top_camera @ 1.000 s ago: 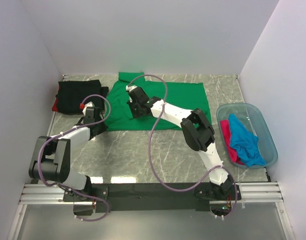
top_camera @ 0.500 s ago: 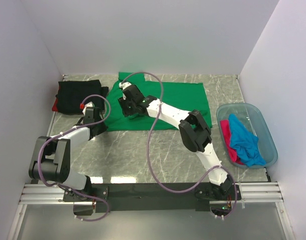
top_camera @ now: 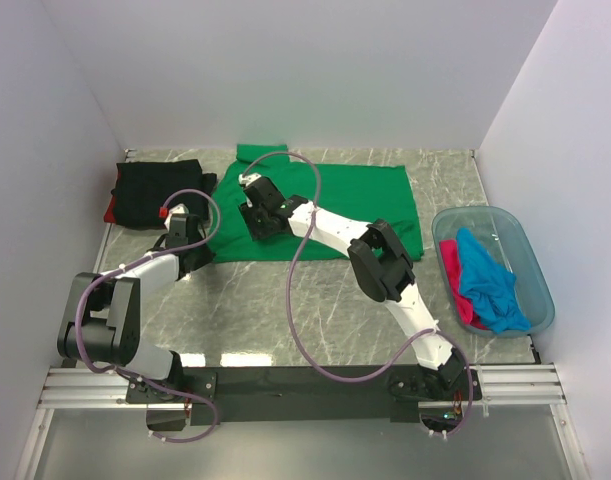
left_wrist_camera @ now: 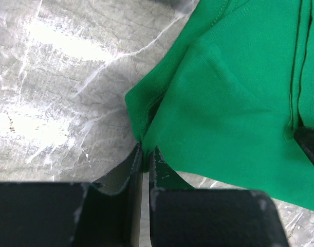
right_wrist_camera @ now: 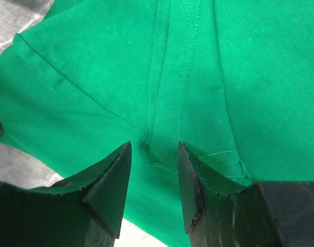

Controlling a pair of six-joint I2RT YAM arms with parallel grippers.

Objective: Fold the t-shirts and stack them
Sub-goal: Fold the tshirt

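Observation:
A bright green t-shirt [top_camera: 350, 200] lies spread flat at the back middle of the table. My left gripper [top_camera: 197, 248] is shut on its near left corner; in the left wrist view the cloth [left_wrist_camera: 223, 92] is pinched between the jaws [left_wrist_camera: 145, 152]. My right gripper [top_camera: 255, 208] is open low over the shirt's left part, with a stitched hem seam [right_wrist_camera: 169, 103] between the fingers [right_wrist_camera: 154, 154]. A folded black t-shirt [top_camera: 157, 188] lies at the back left on a red one [top_camera: 109, 212]. A blue t-shirt [top_camera: 490, 280] and a pink one [top_camera: 451, 265] lie in the tub.
A translucent blue plastic tub [top_camera: 505, 222] stands at the right edge. White walls close in the left, back and right sides. Purple cables loop above both arms. Bare marble table [top_camera: 275, 310] lies in front of the green shirt.
My right gripper has moved left across the green shirt towards its left edge. The left arm has not moved and keeps its hold on the corner.

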